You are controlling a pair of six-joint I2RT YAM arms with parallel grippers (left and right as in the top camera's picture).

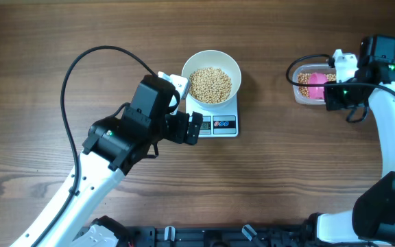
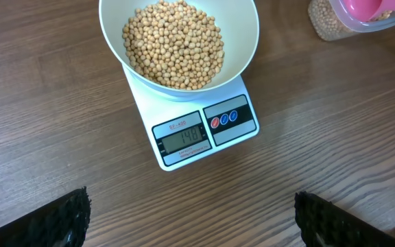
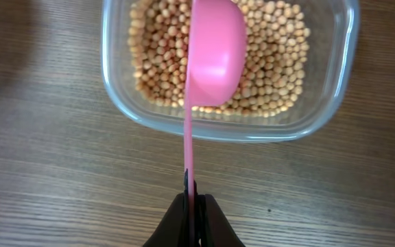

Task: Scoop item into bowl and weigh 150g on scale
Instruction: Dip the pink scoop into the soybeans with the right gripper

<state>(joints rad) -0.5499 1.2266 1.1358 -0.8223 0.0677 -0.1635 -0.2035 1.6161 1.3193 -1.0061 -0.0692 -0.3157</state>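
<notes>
Deep white bowl (image 1: 211, 57) upright on a small flat white scale (image 1: 223, 125), partly filled with small round tan beans (image 1: 210, 84), mid-bench toward the far edge, scale's display lit and facing the near edge

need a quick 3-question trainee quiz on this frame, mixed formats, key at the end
1. True or false: the white bowl of beans stands on the scale.
2. Multiple choice: what is the right end effector shut on? A) the white bowl B) the handle of the pink scoop C) nothing
3. Fill in: the left end effector is ___ and holds nothing.

Key: 1 true; 2 B; 3 open.
</notes>
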